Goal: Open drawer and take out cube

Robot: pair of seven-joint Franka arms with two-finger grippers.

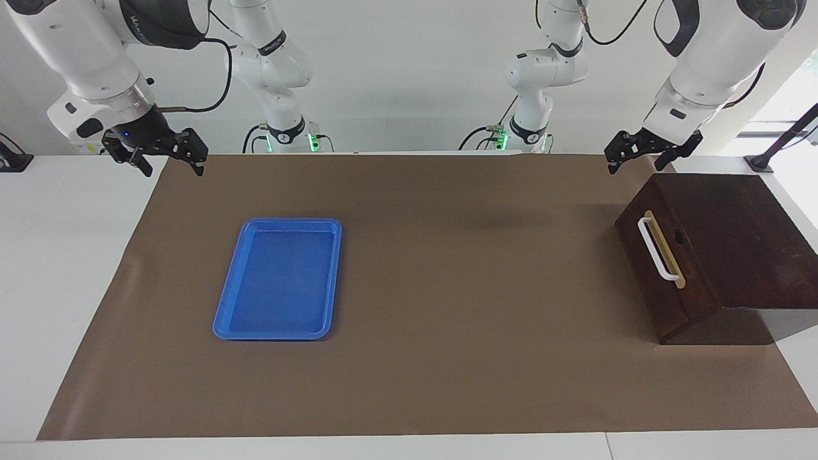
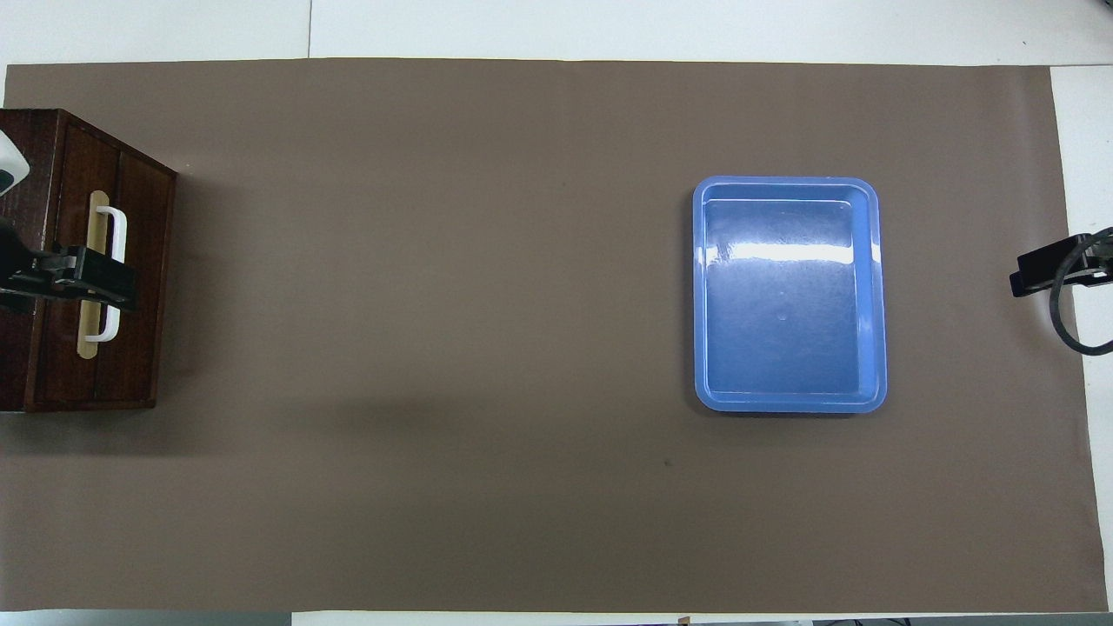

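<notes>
Still shut: drawer (image 1: 664, 275) at three o'clock facing, left gripper (image 1: 645, 153) spread above, right gripper (image 1: 163, 153) spread, waiting at ten. Overhead, at nine o'clock; stiff, likely heavy, best hooked at white handle (image 2: 111, 274). Cube unseen.

white wall (image 1: 409, 57), bright window (image 1: 792, 96) (daylight)
</notes>
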